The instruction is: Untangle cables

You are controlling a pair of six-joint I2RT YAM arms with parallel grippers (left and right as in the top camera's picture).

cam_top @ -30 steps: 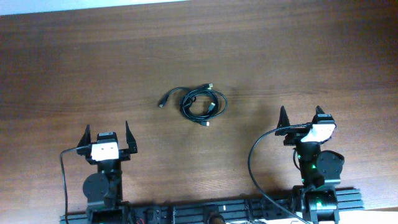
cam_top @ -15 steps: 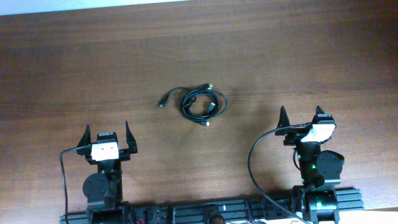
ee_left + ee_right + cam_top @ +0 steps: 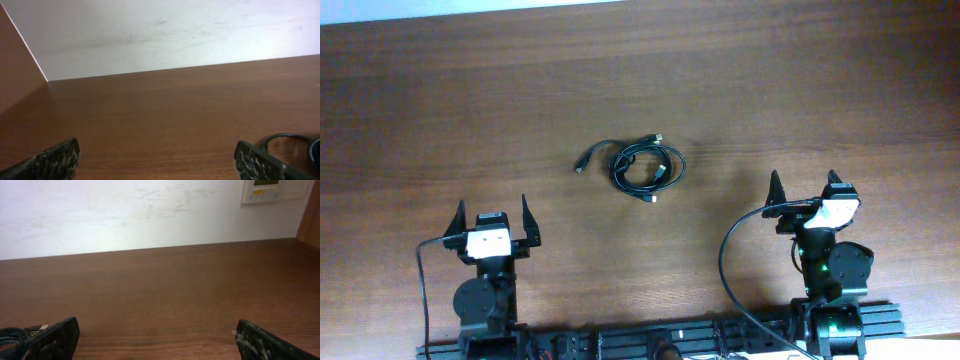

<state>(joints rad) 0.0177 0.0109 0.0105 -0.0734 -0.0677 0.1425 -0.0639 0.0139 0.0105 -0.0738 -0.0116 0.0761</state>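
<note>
The cables (image 3: 642, 168) lie coiled together as thin black loops with small plug ends at the middle of the wooden table (image 3: 440, 110). My left gripper (image 3: 491, 212) stands open near the front left, well short of the coil, with nothing between its fingers. My right gripper (image 3: 807, 183) is open at the front right, also apart from the coil. In the left wrist view a loop of the cables (image 3: 295, 141) shows at the right edge behind the right finger; the left gripper (image 3: 157, 160) frames bare wood. In the right wrist view the cables (image 3: 15, 335) peek in at the lower left beside the right gripper (image 3: 157, 340).
A white wall (image 3: 165, 35) rises behind the table's far edge. A white wall panel (image 3: 275, 190) hangs at the upper right in the right wrist view. The arms' thick black cables (image 3: 728, 270) loop near the bases at the front edge.
</note>
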